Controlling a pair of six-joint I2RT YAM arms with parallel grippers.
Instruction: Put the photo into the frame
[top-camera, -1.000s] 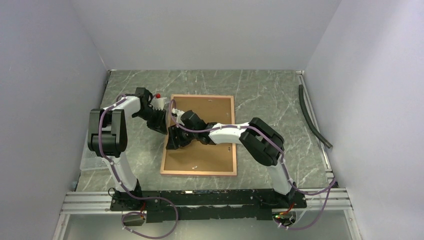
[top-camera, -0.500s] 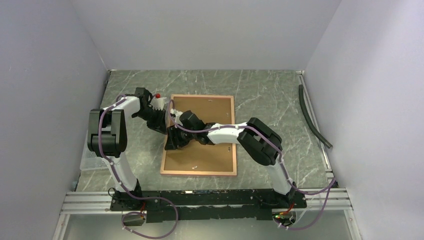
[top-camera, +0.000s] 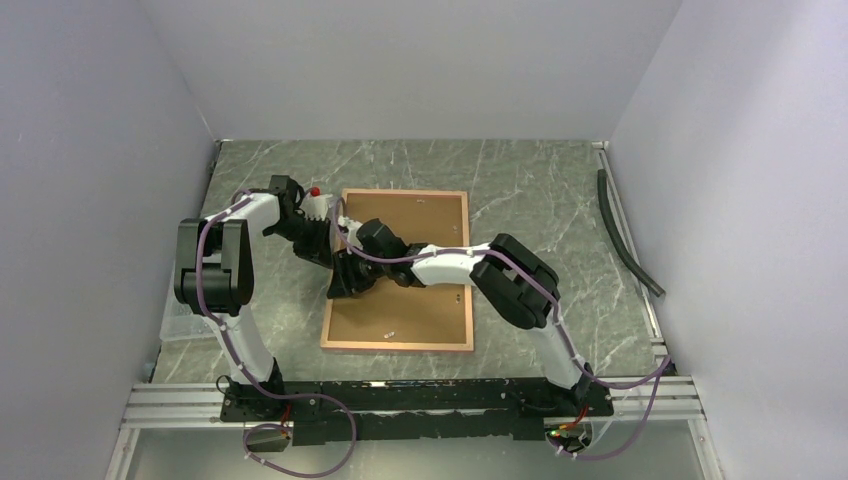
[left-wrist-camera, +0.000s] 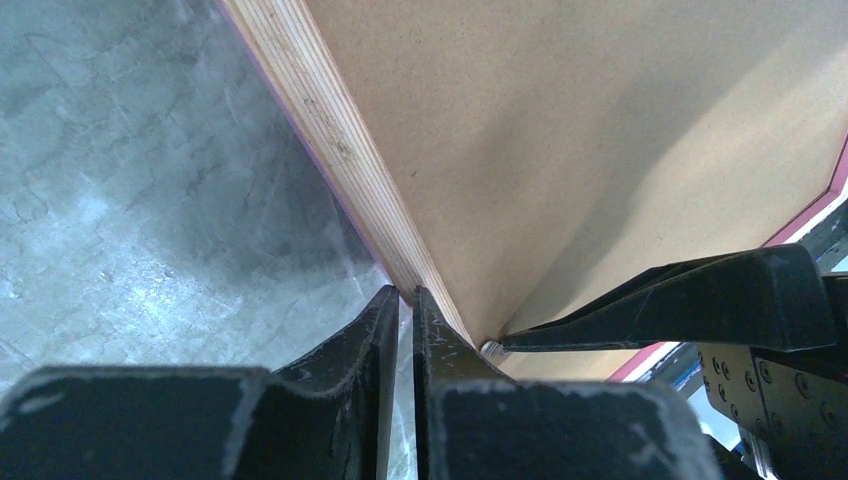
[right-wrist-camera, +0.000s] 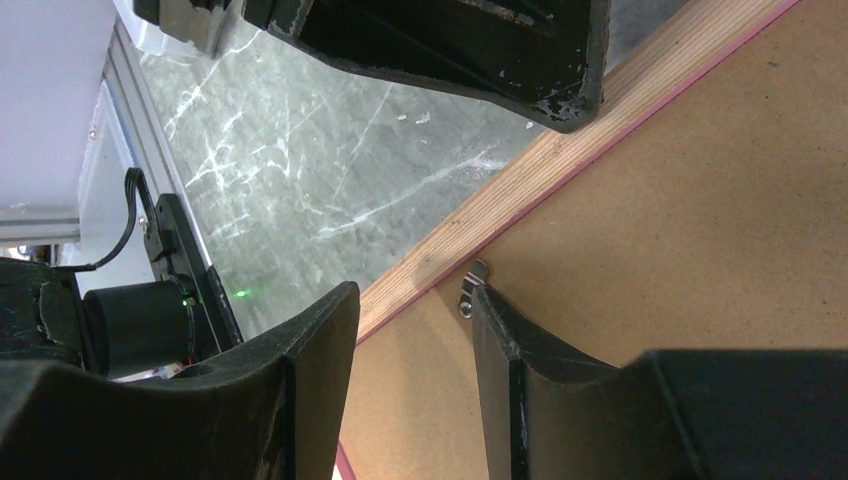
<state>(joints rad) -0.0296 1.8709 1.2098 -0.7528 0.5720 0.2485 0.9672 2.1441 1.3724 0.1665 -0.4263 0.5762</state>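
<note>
The frame (top-camera: 397, 346) lies rear side up on the marble table, a brown backing board (top-camera: 420, 215) set inside its pale wood rim (left-wrist-camera: 330, 130). The photo is hidden. My left gripper (top-camera: 327, 262) is at the frame's left edge; its jaws stand almost together, holding nothing, with the tips (left-wrist-camera: 405, 292) against the wood rim. My right gripper (top-camera: 343, 285) is just beside it, open (right-wrist-camera: 414, 295). One of its fingers hangs over the rim (right-wrist-camera: 520, 190). The other rests on the board (right-wrist-camera: 700, 220) against a small metal tab (right-wrist-camera: 472, 286).
A black hose (top-camera: 625, 235) lies along the right wall. A clear plastic piece (top-camera: 185, 325) sits by the left arm's base. An aluminium rail (top-camera: 400, 395) runs along the near edge. Grey walls close in on three sides.
Both grippers have narrowed a little. The right gripper has crept slightly left along the frame's left edge, while the left arm has barely moved.
</note>
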